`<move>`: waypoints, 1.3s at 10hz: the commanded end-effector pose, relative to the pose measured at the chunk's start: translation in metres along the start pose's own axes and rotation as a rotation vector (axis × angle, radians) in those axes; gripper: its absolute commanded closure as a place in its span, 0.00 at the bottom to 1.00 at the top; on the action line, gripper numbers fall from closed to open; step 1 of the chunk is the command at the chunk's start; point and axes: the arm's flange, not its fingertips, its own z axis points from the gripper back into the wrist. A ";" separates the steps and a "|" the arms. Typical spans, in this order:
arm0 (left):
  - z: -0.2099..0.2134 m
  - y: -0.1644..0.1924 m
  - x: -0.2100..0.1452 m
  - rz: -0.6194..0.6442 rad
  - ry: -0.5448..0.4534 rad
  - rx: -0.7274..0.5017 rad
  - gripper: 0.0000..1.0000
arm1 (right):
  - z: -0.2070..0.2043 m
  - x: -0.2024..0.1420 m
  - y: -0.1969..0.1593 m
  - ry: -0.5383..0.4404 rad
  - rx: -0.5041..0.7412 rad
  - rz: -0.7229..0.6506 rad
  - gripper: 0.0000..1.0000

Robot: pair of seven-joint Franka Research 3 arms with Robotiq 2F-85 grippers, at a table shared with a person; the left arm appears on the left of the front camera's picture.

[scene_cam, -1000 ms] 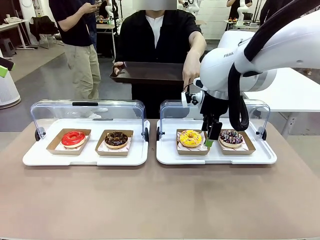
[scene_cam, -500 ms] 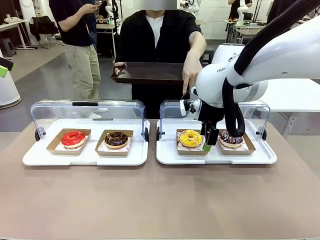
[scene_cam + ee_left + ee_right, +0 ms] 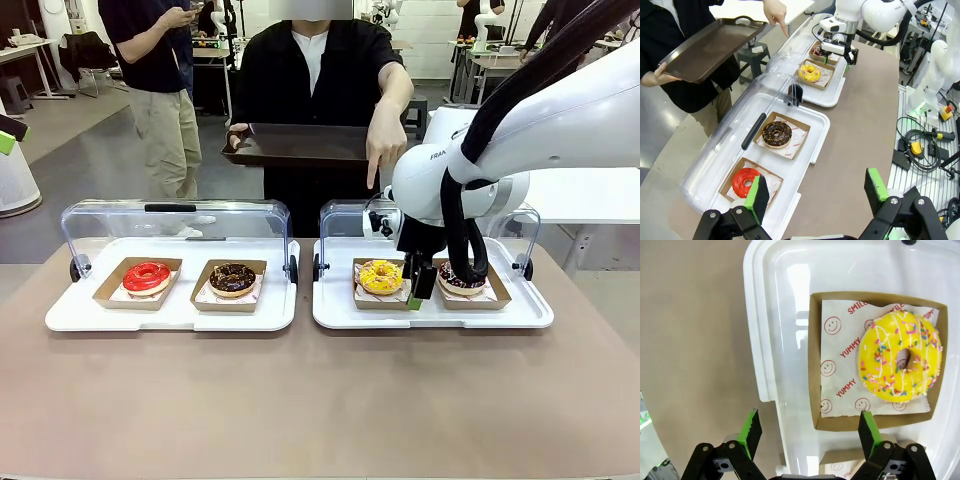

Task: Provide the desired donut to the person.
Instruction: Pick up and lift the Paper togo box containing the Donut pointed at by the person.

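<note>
A brown, matte worktop (image 3: 320,400) spans the front view from edge to edge. Two white trays lie directly on it, side by side along its far half and close together with a narrow gap between them: the left tray (image 3: 170,318) and the right tray (image 3: 430,318). Each carries a clear domed lid (image 3: 110,220) raised at its far side. The near half of the worktop is bare.

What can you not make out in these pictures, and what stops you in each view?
1. Front view: the sprinkled chocolate donut, partly hidden behind the right gripper and its cable.
2. Left wrist view: the red donut, partly covered by a pad of the left gripper.
3. Right wrist view: the neighbouring box, cut off by the bottom edge.
</note>
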 end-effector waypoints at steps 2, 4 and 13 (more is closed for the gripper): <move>0.000 -0.001 0.001 -0.002 -0.019 -0.006 0.00 | -0.011 -0.001 -0.010 0.010 -0.032 -0.012 0.00; 0.000 -0.001 0.001 -0.002 -0.019 -0.006 0.00 | -0.013 -0.001 -0.013 0.007 -0.041 -0.022 0.00; 0.000 -0.001 0.001 -0.002 -0.019 -0.006 0.00 | -0.025 -0.005 -0.034 0.020 -0.056 -0.076 0.00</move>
